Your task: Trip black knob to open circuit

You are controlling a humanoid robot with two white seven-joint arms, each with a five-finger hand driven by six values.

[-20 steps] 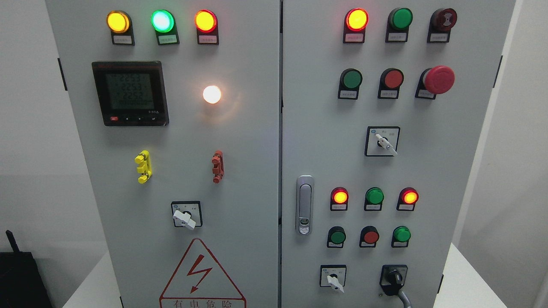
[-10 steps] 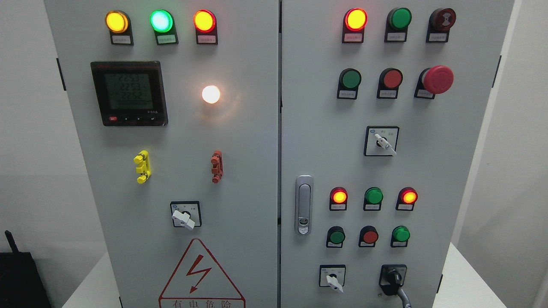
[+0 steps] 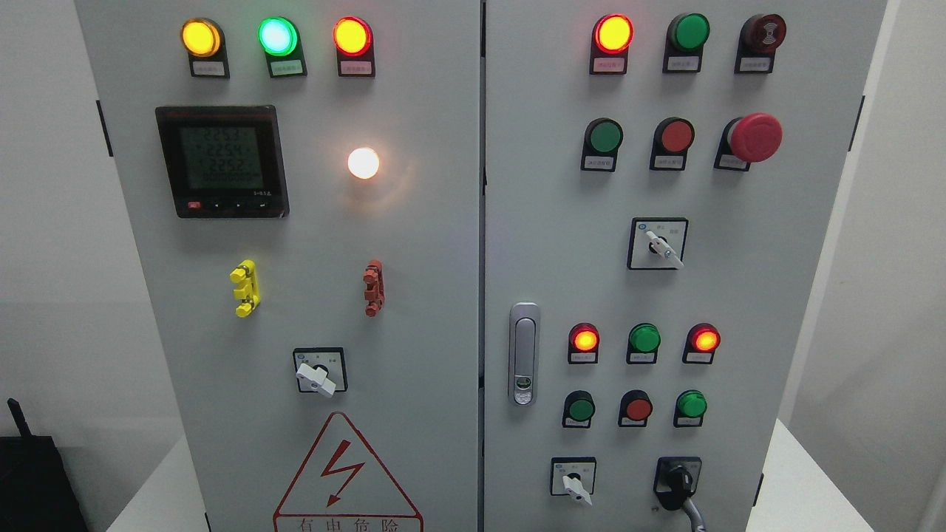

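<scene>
Black knob [image 3: 678, 482] is sitting at the lower right of the frame on the grey cabinet [image 3: 443, 295], right of a white selector switch [image 3: 573, 484]; neither hand is showing, so their fingers cannot be judged.

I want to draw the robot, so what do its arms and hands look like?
You can't see them in this picture. No arm or hand shows anywhere. There's only the grey cabinet with its lights and switches, and the black knob at the lower right, which has a grey cable hanging below it.
</scene>
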